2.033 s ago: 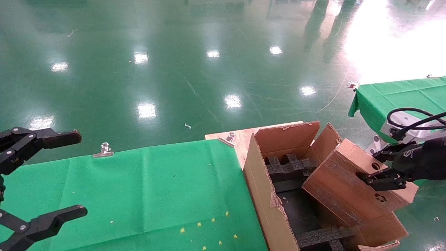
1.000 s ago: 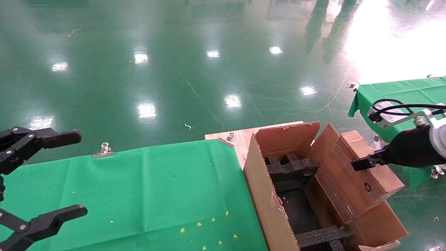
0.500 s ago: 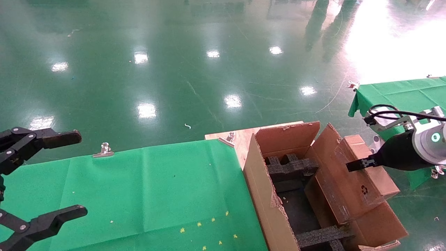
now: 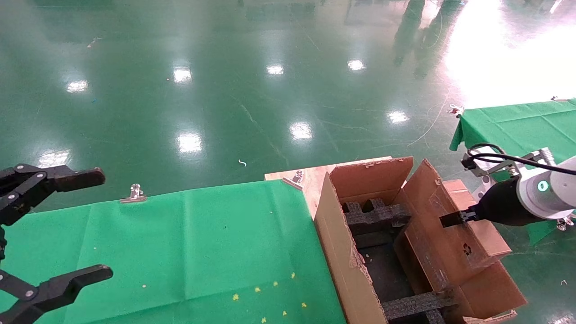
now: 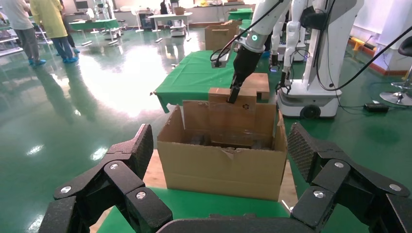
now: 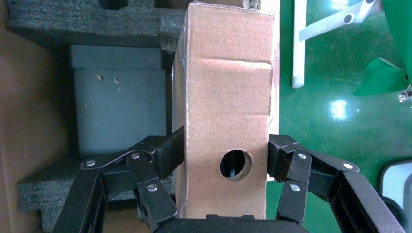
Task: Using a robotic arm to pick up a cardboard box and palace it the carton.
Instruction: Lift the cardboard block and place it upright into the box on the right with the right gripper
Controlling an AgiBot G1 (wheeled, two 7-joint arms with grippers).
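At the far left of the head view the left gripper [image 4: 67, 225] hangs parked over the green cloth [image 4: 202, 243], its black fingers spread wide apart with nothing between them. A silver clip [image 4: 134, 193] pins the cloth's far edge.

Right of the cloth stands the carton [image 4: 342, 256], flaps up, with black foam blocks [image 4: 375, 216] at its far end and a foam bar [image 4: 414, 303] across the near end.

Further right, the right gripper [image 6: 226, 158] is clamped on the cardboard box [image 4: 454, 238]: the right wrist view shows one finger pressed against each broad side, beside a round hole in the top face. The box sits tilted at the carton's right side, its upper end leaning out past the right-hand flap, and its lower end seems to dip inside the carton, though that end is hidden behind the flap.

The placing step is in hand: the box is carried and partly over the opening, not yet seated. The next move calls for shifting it left to clear the flap, levelling it, and lowering it between the foam pieces before letting go. A snag on the flap edge is the likely risk.
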